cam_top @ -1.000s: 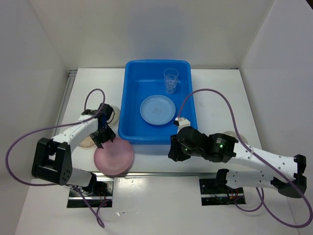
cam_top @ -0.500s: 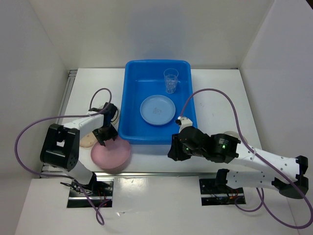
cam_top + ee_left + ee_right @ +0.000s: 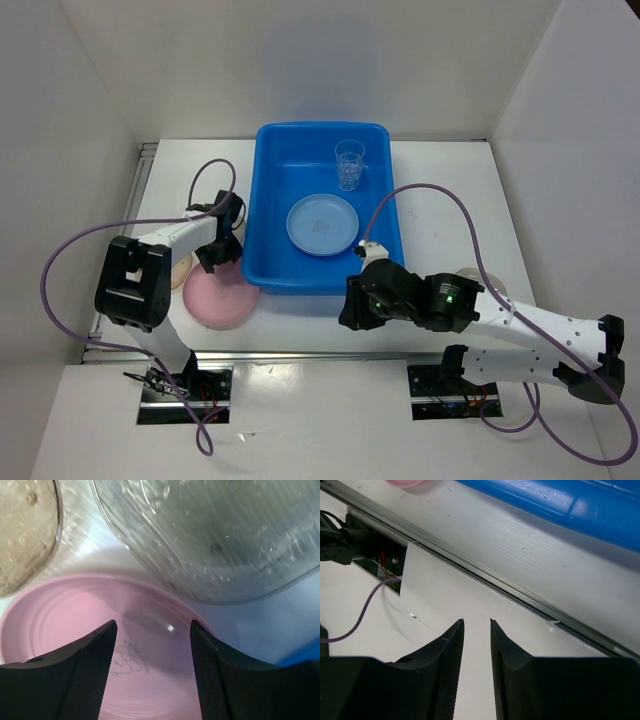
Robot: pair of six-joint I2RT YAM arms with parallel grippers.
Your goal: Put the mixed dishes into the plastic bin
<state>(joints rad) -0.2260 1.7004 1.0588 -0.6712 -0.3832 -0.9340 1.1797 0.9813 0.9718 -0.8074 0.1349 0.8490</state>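
You've got the light blue round plastic plate (image 3: 322,223) and small clear plastic cup (image 3: 349,163) in the big blue plastic bin (image 3: 262,200), the pink round plastic plate (image 3: 220,297) waits just outside under your open, empty left gripper (image 3: 152,625), and the right gripper (image 3: 476,622) is slightly parted, empty.

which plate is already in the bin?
The light blue round plastic plate, lying flat on the floor of the large blue plastic bin. The pink round plastic plate sits outside it, on the table to its left.

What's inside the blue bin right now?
The bin holds a light blue plate, lying flat, and a clear cup standing upright. Whatever lies under the plate is covered.
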